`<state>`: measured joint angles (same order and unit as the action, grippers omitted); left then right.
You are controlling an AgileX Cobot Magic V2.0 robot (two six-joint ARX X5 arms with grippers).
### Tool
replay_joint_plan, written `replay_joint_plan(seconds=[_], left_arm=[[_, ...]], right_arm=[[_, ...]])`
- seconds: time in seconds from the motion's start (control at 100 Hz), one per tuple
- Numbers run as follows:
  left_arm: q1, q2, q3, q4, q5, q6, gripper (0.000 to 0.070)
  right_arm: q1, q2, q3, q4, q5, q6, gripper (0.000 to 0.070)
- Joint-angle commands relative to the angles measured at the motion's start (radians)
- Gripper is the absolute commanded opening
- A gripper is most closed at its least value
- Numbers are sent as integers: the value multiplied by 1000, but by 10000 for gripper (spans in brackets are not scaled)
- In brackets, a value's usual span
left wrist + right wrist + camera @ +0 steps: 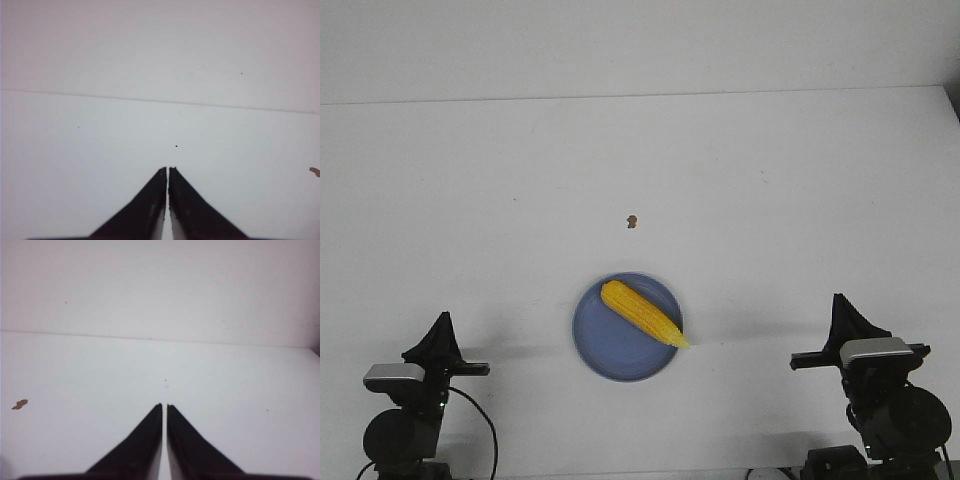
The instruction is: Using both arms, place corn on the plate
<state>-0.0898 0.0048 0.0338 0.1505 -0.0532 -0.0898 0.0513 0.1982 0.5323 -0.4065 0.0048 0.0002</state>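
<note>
Your left gripper point(167, 168) sits low at the near left edge of the table, its two black pointed fingers pressed almost together with only a hairline gap, holding nothing. Your right gripper point(164, 405) mirrors it at the near right edge, also nearly closed and empty. Each wrist view shows only bare white table point(770, 180) ahead of the fingertips, plus a small brown speck point(632, 221) off to one side.

Moving outward toward the centre, the blue plate point(605, 350) lies between the two arms, well apart from both. The yellow corn point(640, 313) rests on it diagonally, thick end toward the far left, tapered tip reaching the plate's near-right rim and poking slightly over it.

Judging from this, the placing looks done and both arms appear parked. To finish well, keep both grippers clear of the plate so you do not nudge it. If you want the cob more secure, its overhanging tip is the weak point: it could roll or slide off that rim if the plate is bumped.
</note>
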Motion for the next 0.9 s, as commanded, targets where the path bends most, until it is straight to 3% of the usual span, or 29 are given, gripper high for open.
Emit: replay_joint_plan(seconds=[0.0, 0.89], left_arm=[[-2, -2, -20, 13, 1, -7, 15], [-2, -2, -20, 8, 1, -6, 15]], right_arm=[[1, 2, 6, 10, 3, 7, 19], [-1, -7, 6, 9, 4, -1, 19]])
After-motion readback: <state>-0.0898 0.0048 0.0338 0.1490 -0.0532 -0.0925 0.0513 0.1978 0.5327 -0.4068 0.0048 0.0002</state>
